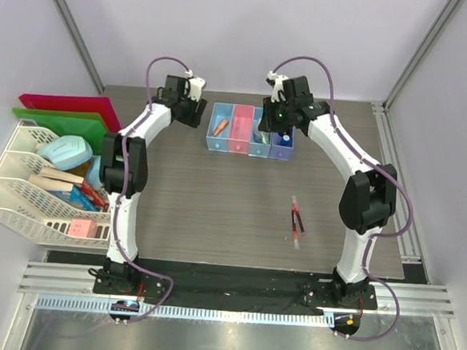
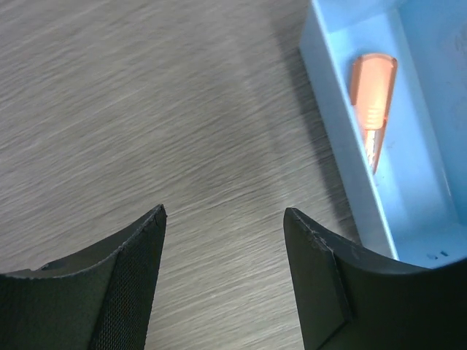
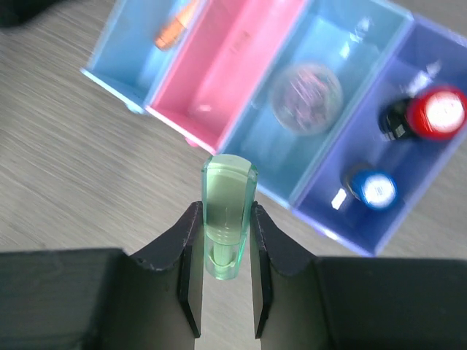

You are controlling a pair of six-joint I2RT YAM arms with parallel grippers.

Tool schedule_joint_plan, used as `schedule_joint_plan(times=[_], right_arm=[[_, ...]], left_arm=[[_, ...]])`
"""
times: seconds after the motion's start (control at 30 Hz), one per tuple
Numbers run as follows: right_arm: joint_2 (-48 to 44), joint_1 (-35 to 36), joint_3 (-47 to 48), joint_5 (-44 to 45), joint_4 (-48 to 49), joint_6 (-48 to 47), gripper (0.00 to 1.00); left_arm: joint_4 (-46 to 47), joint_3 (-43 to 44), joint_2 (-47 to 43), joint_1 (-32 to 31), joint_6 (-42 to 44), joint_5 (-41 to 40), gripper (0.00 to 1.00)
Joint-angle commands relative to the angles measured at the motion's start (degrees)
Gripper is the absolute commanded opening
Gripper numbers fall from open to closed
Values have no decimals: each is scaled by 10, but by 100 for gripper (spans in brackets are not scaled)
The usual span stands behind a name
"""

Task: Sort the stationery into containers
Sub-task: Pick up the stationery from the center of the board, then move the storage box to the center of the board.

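Our right claw [image 3: 226, 211] grips the green eraser [image 3: 229, 182] firmly, hovering over the containers [image 3: 191, 125] (left claw [image 2: 225, 211] gapes empty beside them); we want it squarely over one of them before releasing.

Green eraser [image 3: 228, 182] gripped in right claw [image 3: 225, 209] (near box row [image 3: 232, 69]); orange marker [image 3: 175, 29] inside blue box [image 3: 120, 55]; pens [image 1: 297, 219] lying loose.

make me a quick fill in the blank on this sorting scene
1. The right gripper is shut on a ____ eraser.
2. The orange marker lies in the leftmost box, which is light ____.
3. The rightmost box, holding the red-capped bottle and blue-capped bottle, is ____.
4. The left gripper has its jaws ____, holding nothing.
Missing words: green, blue, purple, open.
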Motion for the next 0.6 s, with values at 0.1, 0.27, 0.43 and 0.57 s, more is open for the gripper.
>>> schedule_joint_plan(times=[0.1, 0.27, 0.43, 0.57], right_arm=[[61, 19, 131, -35, 8, -9, 1], [108, 25, 184, -45, 26, -8, 1], [159, 25, 238, -42, 28, -15, 1], [193, 25, 269, -43, 37, -15, 1]], left_arm=[[5, 38, 44, -51, 40, -7, 66], [0, 46, 54, -68, 40, -3, 66], [-1, 44, 46, -79, 29, 10, 66], [1, 39, 42, -93, 19, 20, 65]])
